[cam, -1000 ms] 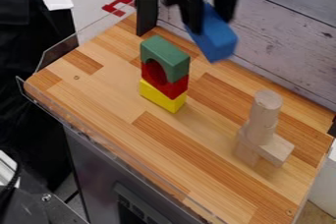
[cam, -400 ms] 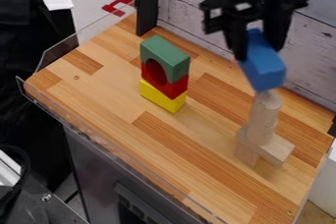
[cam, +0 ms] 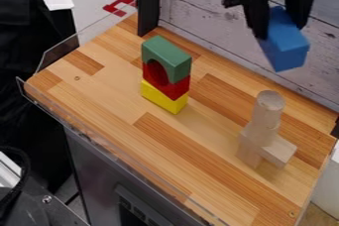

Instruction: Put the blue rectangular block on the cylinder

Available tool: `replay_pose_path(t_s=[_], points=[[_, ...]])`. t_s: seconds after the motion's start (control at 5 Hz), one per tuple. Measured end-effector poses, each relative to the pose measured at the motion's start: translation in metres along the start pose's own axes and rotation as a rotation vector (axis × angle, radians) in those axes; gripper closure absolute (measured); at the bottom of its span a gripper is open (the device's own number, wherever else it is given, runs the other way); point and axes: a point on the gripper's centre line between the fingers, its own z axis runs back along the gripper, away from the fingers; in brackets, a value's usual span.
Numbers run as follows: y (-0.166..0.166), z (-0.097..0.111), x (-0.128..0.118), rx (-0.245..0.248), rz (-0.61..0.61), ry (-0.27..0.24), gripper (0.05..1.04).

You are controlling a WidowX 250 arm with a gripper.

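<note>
My gripper (cam: 283,29) is at the upper right of the camera view, shut on the blue rectangular block (cam: 286,46). The block hangs tilted between the fingers, its lower end free in the air. Below it in the view, and apart from it, stands the pale wooden cylinder (cam: 266,113), upright at the right side of the table. Its round top is bare. Under the cylinder are plain wooden blocks (cam: 277,151), one lying flat and sticking out to the right.
Left of the cylinder, a stack has a green arch block (cam: 168,55) over a red block (cam: 173,87) and a yellow block (cam: 161,97). A grey plank wall (cam: 218,36) and a black post (cam: 149,4) border the wooden table (cam: 142,141) at the back.
The gripper, with the blue block in it, has moved right across the view. Since the middle frame it has also gone up, away from the cylinder's top. The stacks stand unchanged.
</note>
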Motion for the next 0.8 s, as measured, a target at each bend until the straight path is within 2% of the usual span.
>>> replay_pose_path(t_s=[0.2, 0.4, 0.8], points=[[0.003, -0.009, -0.005, 0.05, -0.018, 0.048, 0.554], [0.012, -0.019, -0.009, 0.075, -0.01, 0.082, 0.554], [0.017, -0.025, -0.013, 0.09, -0.018, 0.104, 0.554]])
